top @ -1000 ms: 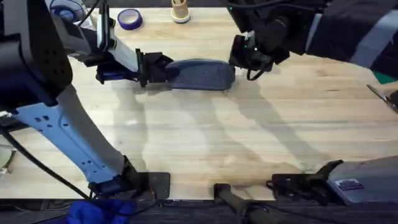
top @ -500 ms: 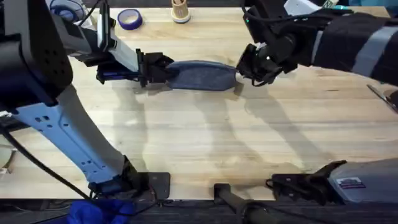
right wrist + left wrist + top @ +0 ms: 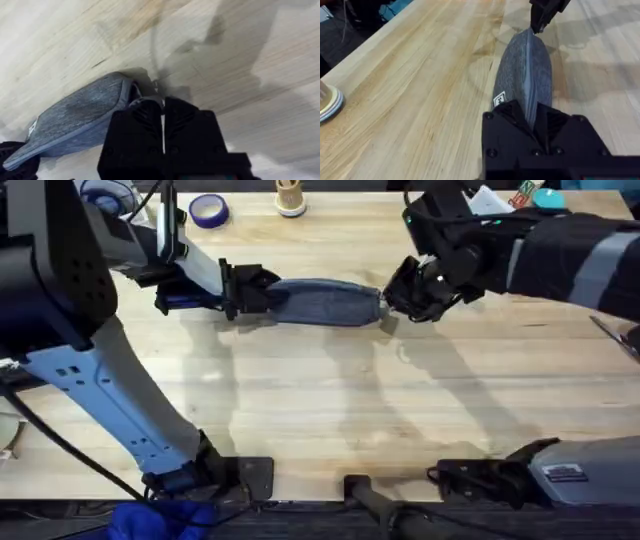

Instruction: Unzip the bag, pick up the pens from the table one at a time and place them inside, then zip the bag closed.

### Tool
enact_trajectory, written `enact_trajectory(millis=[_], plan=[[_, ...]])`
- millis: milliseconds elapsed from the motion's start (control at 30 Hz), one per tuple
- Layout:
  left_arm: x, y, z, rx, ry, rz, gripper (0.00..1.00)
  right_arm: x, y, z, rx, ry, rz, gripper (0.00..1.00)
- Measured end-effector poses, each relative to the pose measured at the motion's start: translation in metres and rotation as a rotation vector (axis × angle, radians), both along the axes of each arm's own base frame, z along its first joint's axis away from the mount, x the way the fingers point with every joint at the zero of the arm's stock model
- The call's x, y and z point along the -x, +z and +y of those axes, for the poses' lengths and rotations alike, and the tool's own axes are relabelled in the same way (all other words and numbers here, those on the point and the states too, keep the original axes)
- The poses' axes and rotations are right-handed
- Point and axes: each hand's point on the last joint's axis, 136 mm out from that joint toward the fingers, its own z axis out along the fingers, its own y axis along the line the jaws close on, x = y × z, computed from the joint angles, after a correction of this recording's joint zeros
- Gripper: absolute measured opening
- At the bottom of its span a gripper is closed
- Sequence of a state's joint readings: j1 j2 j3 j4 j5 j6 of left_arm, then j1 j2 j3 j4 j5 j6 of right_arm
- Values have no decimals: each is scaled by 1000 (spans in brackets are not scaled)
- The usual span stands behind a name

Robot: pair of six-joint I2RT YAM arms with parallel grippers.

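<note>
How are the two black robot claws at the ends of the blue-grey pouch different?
The black left gripper clamps the left end of the blue-grey fabric pouch; the black right gripper sits at its right tip. The left gripper's fingers have a thin edge of fabric pinched between them; the right gripper's fingers are pressed almost together. Both are shut, one at each end of the pouch.

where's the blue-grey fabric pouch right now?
In the overhead view the blue-grey fabric pouch is just above the far middle of the wooden table, held between the left gripper and the right gripper.
</note>
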State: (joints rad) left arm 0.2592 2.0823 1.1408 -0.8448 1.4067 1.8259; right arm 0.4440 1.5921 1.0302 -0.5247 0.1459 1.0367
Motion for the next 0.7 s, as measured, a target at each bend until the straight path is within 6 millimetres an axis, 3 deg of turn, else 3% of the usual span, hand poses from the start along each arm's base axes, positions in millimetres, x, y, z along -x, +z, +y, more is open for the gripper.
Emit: enact_trajectory(millis=[200,233,400,700], plan=[[0,0,0,0,0,0,40,0,9,-2,-44,-9,-11,31],[0,0,-1,1,-2,0,40,0,22,-3,-58,-1,-53,31],[1,0,-5,2,-13,-1,41,5,37,-7,-65,11,-86,31],[1,0,-6,3,-16,0,40,9,30,-10,-53,24,-84,31]])
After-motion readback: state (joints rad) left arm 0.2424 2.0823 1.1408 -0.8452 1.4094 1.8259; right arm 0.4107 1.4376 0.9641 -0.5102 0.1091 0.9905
